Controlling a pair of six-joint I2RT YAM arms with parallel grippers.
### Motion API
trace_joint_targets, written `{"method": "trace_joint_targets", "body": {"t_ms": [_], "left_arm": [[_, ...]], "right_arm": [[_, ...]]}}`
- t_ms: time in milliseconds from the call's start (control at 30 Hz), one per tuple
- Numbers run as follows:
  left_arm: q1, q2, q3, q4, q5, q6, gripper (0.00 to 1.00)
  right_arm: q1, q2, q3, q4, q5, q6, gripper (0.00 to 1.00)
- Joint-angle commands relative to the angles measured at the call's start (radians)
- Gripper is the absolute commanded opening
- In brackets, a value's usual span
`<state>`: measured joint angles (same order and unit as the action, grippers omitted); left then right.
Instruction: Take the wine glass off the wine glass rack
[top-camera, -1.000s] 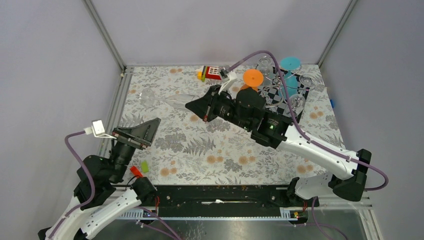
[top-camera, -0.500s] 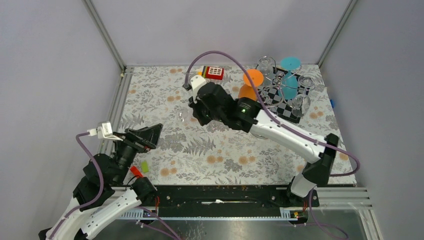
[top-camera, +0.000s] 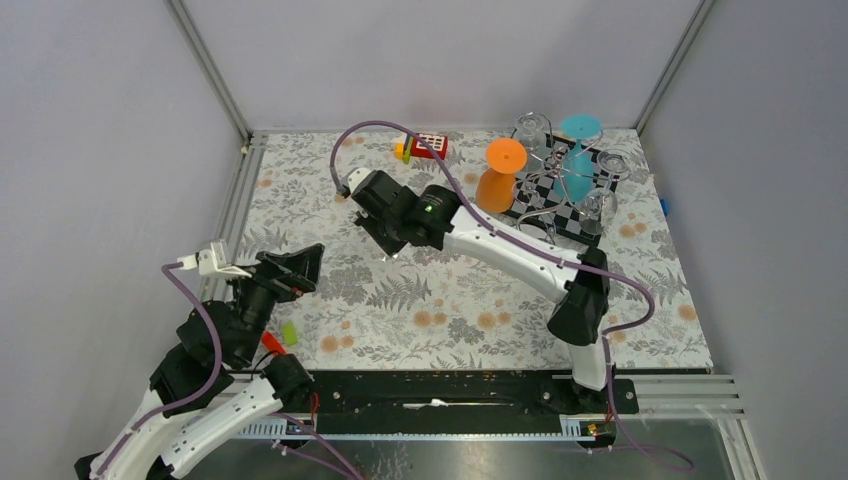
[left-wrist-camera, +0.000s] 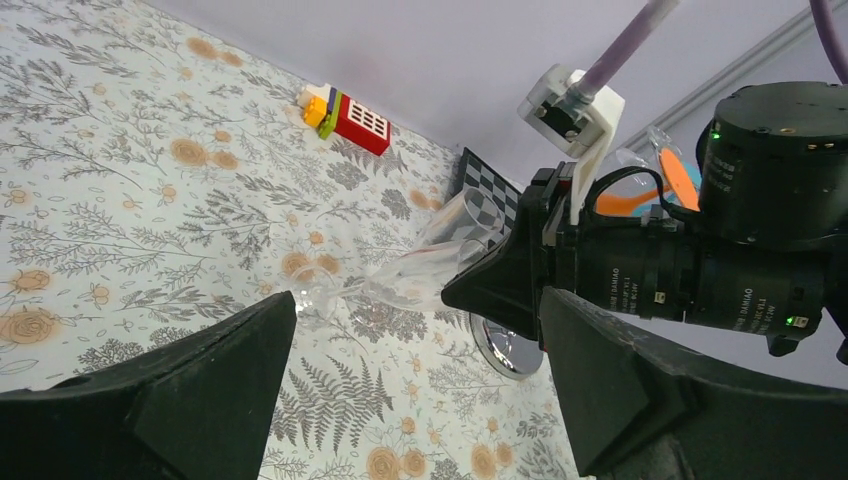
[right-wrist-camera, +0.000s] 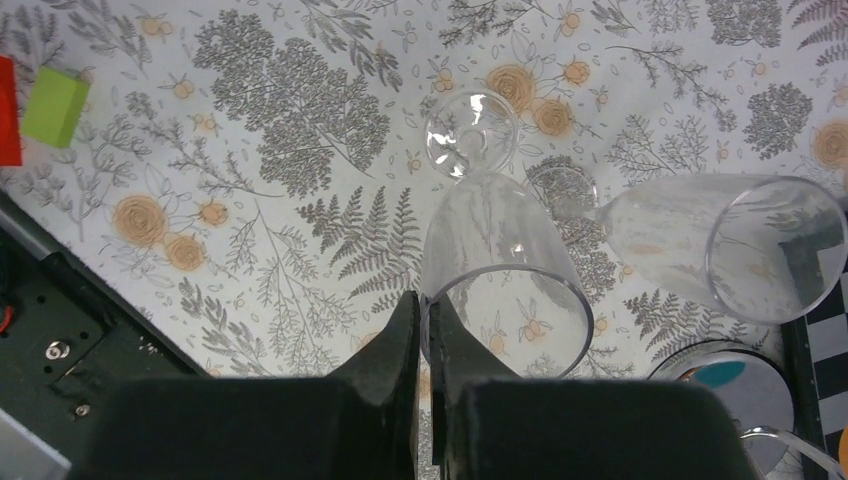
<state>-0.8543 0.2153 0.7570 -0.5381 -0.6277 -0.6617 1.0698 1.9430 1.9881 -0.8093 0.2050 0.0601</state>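
Status: wine glass (right-wrist-camera: 500, 260) was off the wine glass rack (top-camera: 565, 185), tilted over the mat (top-camera: 400, 300) | right gripper (right-wrist-camera: 428, 320) was clamped on its rim | left gripper (top-camera: 290, 268) gaped idle | figured I'd lower slow, foot flat, clear of the spare glass (right-wrist-camera: 730, 245) lying beside

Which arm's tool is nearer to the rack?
Right. The right tool, gripping a glass, is left of the rack and apart from it. The left tool, open, is farther left, back near the arm bases.
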Motion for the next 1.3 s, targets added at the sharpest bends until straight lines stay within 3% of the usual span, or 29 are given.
{"method": "trace_joint_targets", "body": {"t_ms": [0, 233, 633, 900, 1033, 1267], "left_arm": [[-0.003, -0.02, 0.006, 0.009, -0.058, 0.019, 0.99], [-0.003, -0.034, -0.005, -0.007, -0.073, 0.018, 0.99], [-0.003, -0.054, -0.012, -0.03, -0.08, 0.011, 0.99], [-0.003, -0.104, -0.027, -0.036, -0.118, -0.005, 0.99], [-0.002, -0.134, -0.042, -0.022, -0.13, -0.003, 0.99], [-0.003, -0.116, -0.036, -0.029, -0.129, -0.003, 0.99]], "right_arm": [[0.009, 0.047, 0.128, -0.12, 0.085, -0.011, 0.0], [0.007, 0.134, 0.28, -0.238, 0.026, -0.001, 0.0], [-0.003, 0.229, 0.405, -0.28, 0.025, 0.004, 0.0], [-0.035, 0.25, 0.43, -0.305, -0.035, 0.022, 0.08], [-0.044, 0.255, 0.423, -0.308, -0.023, 0.032, 0.09], [-0.058, 0.296, 0.485, -0.301, 0.049, 0.032, 0.2]]}}
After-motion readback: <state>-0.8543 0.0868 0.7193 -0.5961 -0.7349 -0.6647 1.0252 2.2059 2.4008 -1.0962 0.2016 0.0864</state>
